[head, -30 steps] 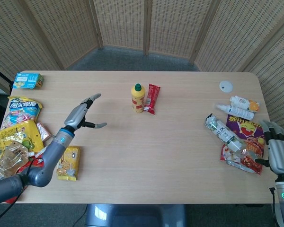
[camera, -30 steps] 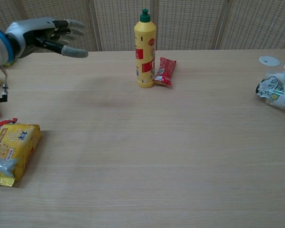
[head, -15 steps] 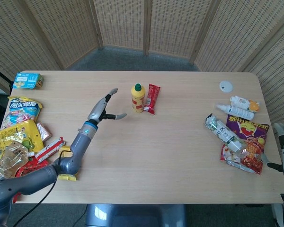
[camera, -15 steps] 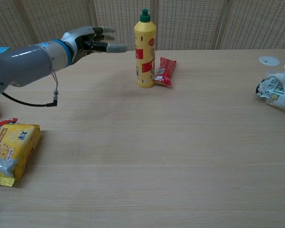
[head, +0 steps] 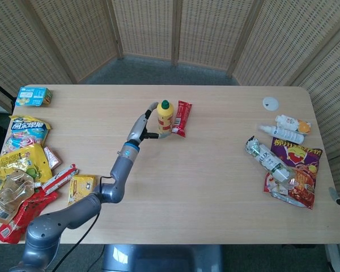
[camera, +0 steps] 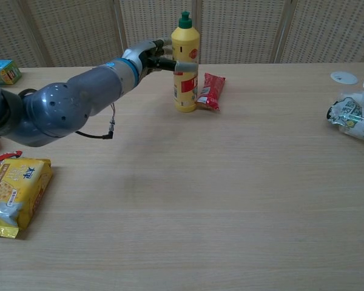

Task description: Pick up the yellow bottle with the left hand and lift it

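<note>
The yellow bottle (head: 165, 119) (camera: 185, 88) with a green cap stands upright at the table's far middle. My left hand (head: 145, 123) (camera: 149, 57) is at the bottle's left side with its fingers spread. In the chest view the thumb crosses the front of the bottle below its shoulder, while the other fingers reach behind it. The bottle's base rests on the table. I cannot tell whether the fingers press on it. Of my right hand only a grey sliver (head: 337, 198) shows at the right edge of the head view.
A red snack packet (head: 182, 118) (camera: 211, 91) lies against the bottle's right side. Snack bags (head: 20, 164) and a yellow cracker pack (camera: 15, 194) lie at the left. Bags and small white bottles (head: 286, 133) lie at the right, near a white lid (head: 270, 103).
My left arm has swept to the right across the table until the hand reached the yellow bottle. My right hand has slid almost out of the head view.
</note>
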